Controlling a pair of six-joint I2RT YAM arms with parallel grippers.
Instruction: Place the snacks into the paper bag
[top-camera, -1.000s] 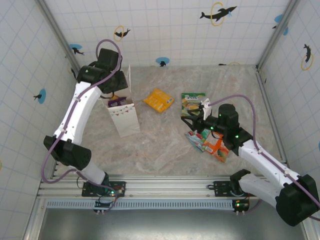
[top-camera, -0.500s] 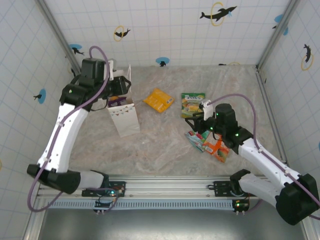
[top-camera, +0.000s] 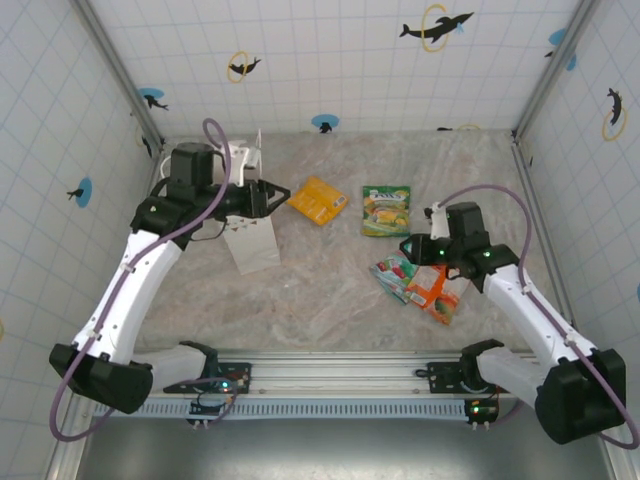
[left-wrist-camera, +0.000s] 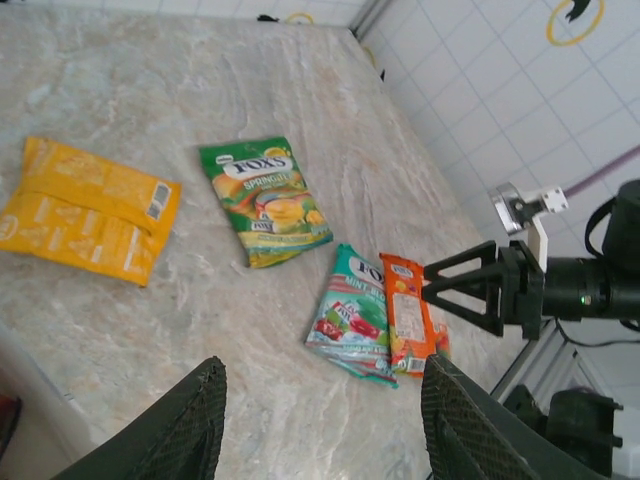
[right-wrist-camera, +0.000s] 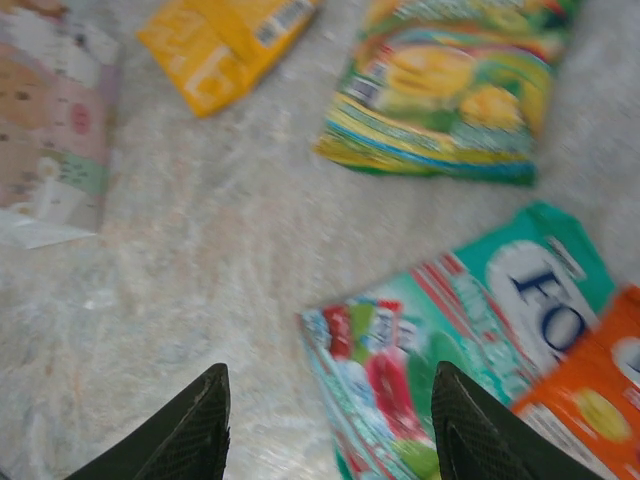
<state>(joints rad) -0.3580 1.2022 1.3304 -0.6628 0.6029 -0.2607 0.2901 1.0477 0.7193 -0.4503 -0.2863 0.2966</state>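
Both arms are empty-handed here. My left gripper (top-camera: 270, 196) hangs with its jaws spread and nothing between them, and the paper bag (top-camera: 252, 245) stands just under and behind it, so I'd guess it's parked by the drop spot. My right gripper (right-wrist-camera: 325, 440) is spread too. The teal packet (right-wrist-camera: 450, 330) is right below its fingertips, but I reckon the orange one's the next pick. One snag is that the orange packet (right-wrist-camera: 590, 400) lies against the teal one's edge on the gripper's right. The green packet (right-wrist-camera: 450, 90) and yellow packet (right-wrist-camera: 225, 40) lie farther ahead of it, and the bag is well off to its left.
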